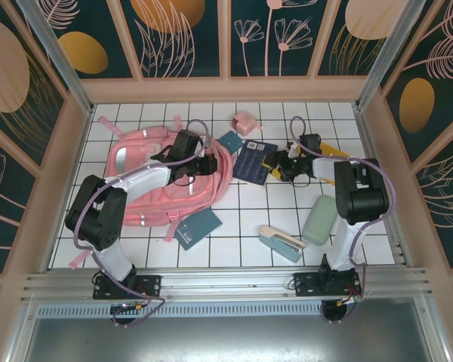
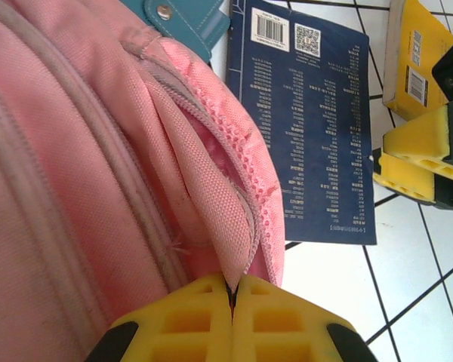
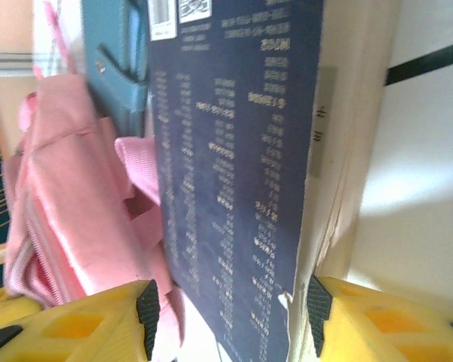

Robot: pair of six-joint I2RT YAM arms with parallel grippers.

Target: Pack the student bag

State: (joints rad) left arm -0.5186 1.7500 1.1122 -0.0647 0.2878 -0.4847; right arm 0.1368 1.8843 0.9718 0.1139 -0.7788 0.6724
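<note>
left gripper [image 2: 232, 302] pinching student bag [image 2: 98, 188] flap, right gripper [image 3: 226, 317] spread w/ navy book [image 3: 234, 166] between fingers

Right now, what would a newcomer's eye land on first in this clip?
The big pink student bag on the table's left half, with the left tool shut on a fold of fabric at its open zipper edge. Next, the dark blue book just right of the bag, with the right tool open around its near edge.

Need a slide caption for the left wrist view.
Left tool pinches the student bag zipper edge beside the navy book.
</note>
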